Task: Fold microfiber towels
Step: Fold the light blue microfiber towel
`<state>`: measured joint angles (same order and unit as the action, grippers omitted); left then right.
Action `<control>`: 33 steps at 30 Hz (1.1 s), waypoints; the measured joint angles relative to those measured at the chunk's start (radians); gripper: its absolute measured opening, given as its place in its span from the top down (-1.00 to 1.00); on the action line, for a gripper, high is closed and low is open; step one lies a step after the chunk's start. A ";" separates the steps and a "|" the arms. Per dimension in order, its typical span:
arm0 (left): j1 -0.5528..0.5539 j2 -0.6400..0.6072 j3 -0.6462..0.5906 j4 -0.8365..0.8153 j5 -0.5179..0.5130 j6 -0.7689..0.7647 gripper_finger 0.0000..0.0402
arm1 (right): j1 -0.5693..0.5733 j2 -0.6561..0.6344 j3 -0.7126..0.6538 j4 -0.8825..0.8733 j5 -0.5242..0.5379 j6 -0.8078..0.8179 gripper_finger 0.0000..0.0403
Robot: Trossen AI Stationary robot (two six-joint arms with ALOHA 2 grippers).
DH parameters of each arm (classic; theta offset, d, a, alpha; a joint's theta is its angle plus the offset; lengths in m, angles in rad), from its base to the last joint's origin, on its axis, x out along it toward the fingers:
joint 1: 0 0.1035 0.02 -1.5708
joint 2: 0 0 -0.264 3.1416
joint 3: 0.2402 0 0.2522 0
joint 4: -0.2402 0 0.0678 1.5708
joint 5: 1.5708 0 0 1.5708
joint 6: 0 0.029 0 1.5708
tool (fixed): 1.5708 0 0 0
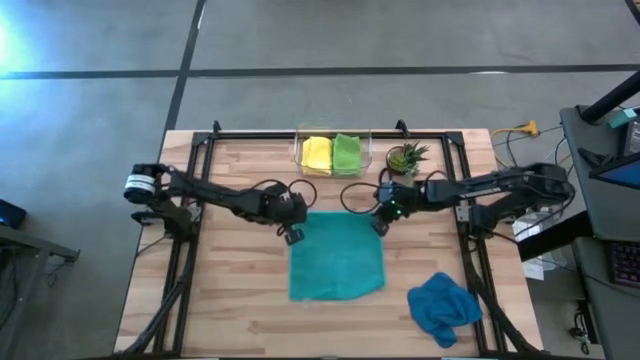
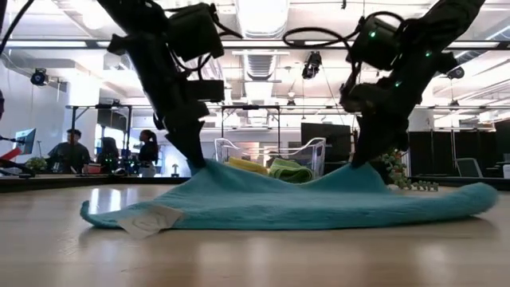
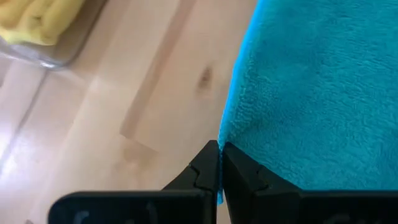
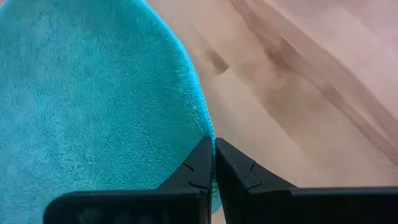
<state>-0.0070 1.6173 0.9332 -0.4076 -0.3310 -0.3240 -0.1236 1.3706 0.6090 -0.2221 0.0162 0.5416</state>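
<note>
A clear bin and a small potted plant stood at the wooden table's far edge; people, perhaps seated, were beyond.

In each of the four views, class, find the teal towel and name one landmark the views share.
High view: teal towel spread at table centre.
Low view: across the middle, two corners lifted.
Left wrist view: fills the right side.
Right wrist view: fills the left side.
Shared landmark: the clear bin with the yellow towel, absent from the right wrist view.
</note>
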 joint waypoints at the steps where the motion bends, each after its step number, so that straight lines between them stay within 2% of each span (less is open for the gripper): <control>1: 0.011 0.000 -0.002 0.001 -0.001 0.001 1.00 | -0.004 0.013 0.000 0.013 0.003 -0.001 0.96; 10: 0.089 0.000 -0.008 0.008 0.004 0.080 1.00 | -0.022 0.079 0.001 0.029 0.053 0.000 0.96; 20: 0.098 0.000 -0.008 0.017 0.003 0.159 1.00 | -0.021 0.022 0.002 0.048 0.101 -0.003 0.96; 27: 0.100 0.000 -0.092 0.250 0.047 0.208 1.00 | -0.025 -0.014 0.000 0.048 0.115 -0.021 0.96; 33: 0.107 -0.007 -0.139 0.268 0.051 0.233 1.00 | -0.025 -0.018 0.000 0.058 0.111 -0.038 0.96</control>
<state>0.0998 1.6107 0.7947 -0.1392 -0.2800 -0.0910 -0.1490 1.3526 0.6086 -0.1639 0.1269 0.5031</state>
